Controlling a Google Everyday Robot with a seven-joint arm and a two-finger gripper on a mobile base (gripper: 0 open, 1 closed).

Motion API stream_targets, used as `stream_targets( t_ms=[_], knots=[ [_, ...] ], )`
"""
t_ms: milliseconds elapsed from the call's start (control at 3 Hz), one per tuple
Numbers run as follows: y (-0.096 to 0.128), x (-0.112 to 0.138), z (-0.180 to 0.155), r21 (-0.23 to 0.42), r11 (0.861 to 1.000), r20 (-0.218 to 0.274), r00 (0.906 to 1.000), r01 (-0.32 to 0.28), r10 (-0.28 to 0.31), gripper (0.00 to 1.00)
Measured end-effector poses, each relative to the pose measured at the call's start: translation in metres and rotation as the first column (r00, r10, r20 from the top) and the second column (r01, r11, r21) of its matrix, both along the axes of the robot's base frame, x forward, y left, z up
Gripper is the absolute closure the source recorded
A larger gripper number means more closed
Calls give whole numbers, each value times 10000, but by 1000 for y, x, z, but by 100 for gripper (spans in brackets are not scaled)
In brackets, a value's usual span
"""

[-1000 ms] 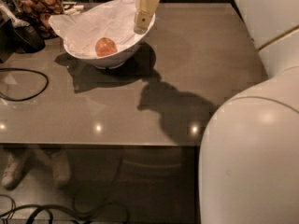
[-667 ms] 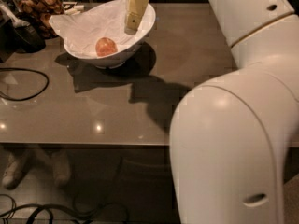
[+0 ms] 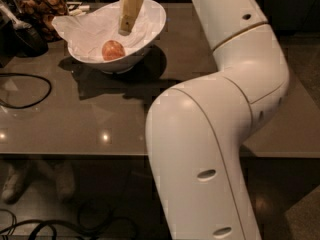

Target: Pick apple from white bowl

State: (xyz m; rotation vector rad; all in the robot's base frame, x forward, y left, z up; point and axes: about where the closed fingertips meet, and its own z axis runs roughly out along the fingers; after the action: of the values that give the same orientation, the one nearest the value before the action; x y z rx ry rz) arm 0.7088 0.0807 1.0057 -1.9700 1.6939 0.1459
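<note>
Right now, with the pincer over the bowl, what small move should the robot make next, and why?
Probably lower the pincer and ease it left in the picture, toward the apple. The pincer hangs over the paper-lined white bowl, above and right of the apple, not touching it, so that gap likely must close before any grip.

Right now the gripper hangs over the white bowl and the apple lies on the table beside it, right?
No. The camera view shows the apple lying inside the white bowl, on its paper lining, not beside it. The gripper does hang over the bowl.
</note>
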Motion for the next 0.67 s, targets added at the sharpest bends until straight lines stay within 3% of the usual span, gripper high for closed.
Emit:
stream_targets(
  t_ms=[667],
  knots=[
    [15,14,-14,277,9996,-230,9997,80,-74,12]
  ],
)
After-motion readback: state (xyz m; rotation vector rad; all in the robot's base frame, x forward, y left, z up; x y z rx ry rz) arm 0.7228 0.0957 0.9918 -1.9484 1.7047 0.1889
